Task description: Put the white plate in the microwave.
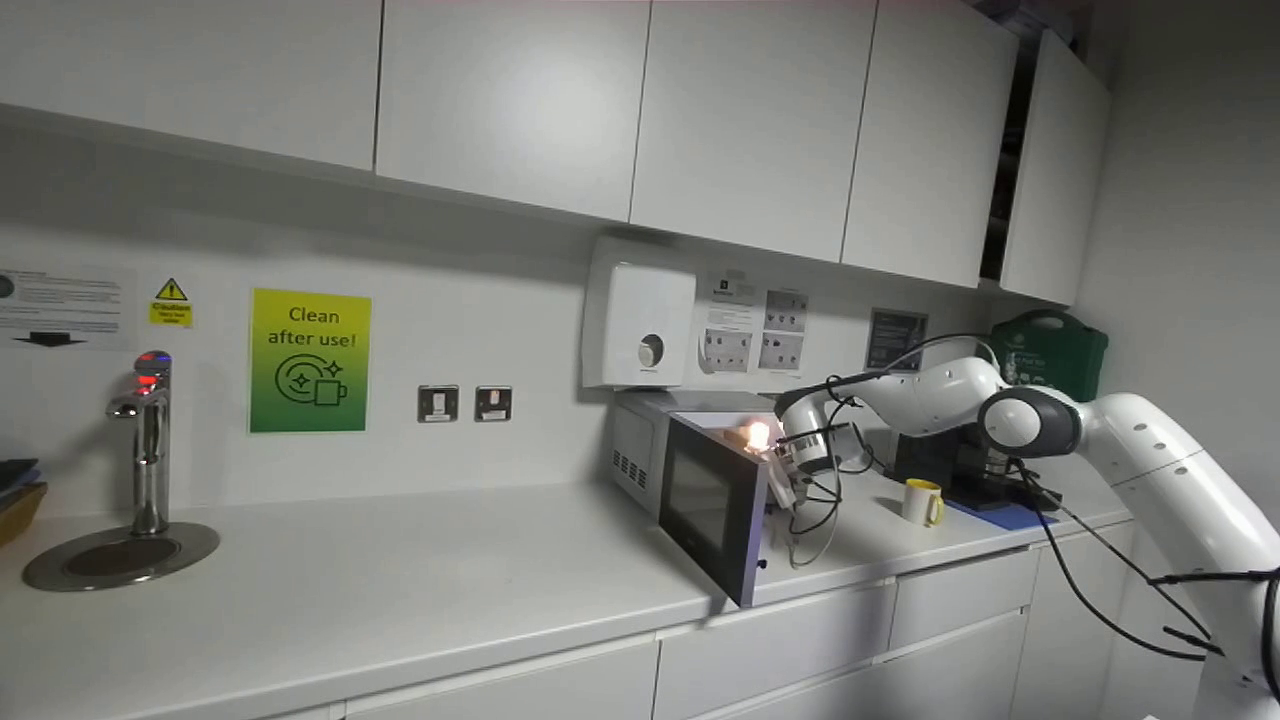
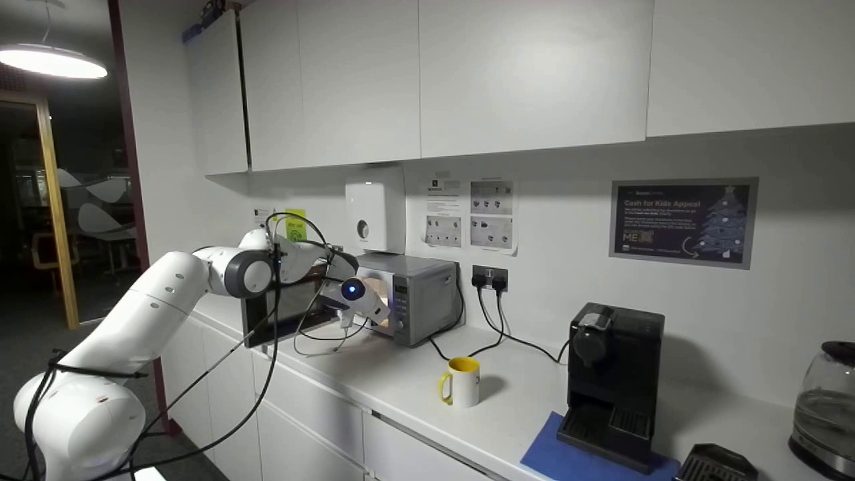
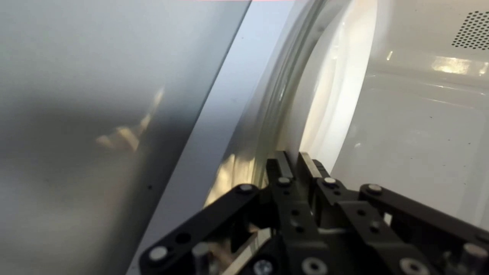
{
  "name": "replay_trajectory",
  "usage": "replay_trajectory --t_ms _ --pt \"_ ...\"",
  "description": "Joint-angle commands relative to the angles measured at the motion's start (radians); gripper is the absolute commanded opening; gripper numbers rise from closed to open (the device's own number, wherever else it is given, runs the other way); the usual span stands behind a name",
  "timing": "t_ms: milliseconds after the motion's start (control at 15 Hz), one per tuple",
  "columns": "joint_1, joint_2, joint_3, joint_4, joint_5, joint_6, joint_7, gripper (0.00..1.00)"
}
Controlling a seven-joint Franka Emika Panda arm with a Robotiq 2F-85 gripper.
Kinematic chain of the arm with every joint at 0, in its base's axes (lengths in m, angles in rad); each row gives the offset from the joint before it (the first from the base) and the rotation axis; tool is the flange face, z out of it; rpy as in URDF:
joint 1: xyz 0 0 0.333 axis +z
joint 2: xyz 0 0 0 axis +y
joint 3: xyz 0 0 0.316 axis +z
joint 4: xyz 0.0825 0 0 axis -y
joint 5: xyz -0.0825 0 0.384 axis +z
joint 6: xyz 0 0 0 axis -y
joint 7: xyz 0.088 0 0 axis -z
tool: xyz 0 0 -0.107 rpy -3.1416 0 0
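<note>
The silver-grey microwave (image 1: 633, 455) stands on the counter with its door (image 1: 708, 515) swung open and a warm light inside; it also shows in an exterior view (image 2: 431, 297). The white plate (image 3: 344, 95) shows only in the wrist view, seen nearly edge-on inside the microwave beside the glass turntable (image 3: 284, 91). My gripper (image 3: 296, 162) reaches through the opening. Its fingers are close together, one on each side of the plate's rim, and look shut on it. I cannot tell whether the plate touches the turntable. In both exterior views the fingertips and plate are hidden.
A white mug with a yellow inside (image 2: 461, 382) stands on the counter beside the microwave. A black coffee machine (image 2: 614, 381) stands on a blue mat, with a glass jug (image 2: 825, 407) farther along. A white dispenser (image 1: 640, 325) hangs above the microwave. Cables hang around the wrist.
</note>
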Motion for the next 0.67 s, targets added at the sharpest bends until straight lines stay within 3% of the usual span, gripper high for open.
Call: replay_trajectory --t_ms 0,467,600 --pt "0.016 0.005 -0.012 0.031 -0.027 0.019 0.05 0.45" --pt "0.036 -0.034 -0.01 0.0 -0.035 0.012 0.053 0.96" --pt "0.05 -0.049 -0.014 -0.022 -0.045 0.023 0.043 1.0"
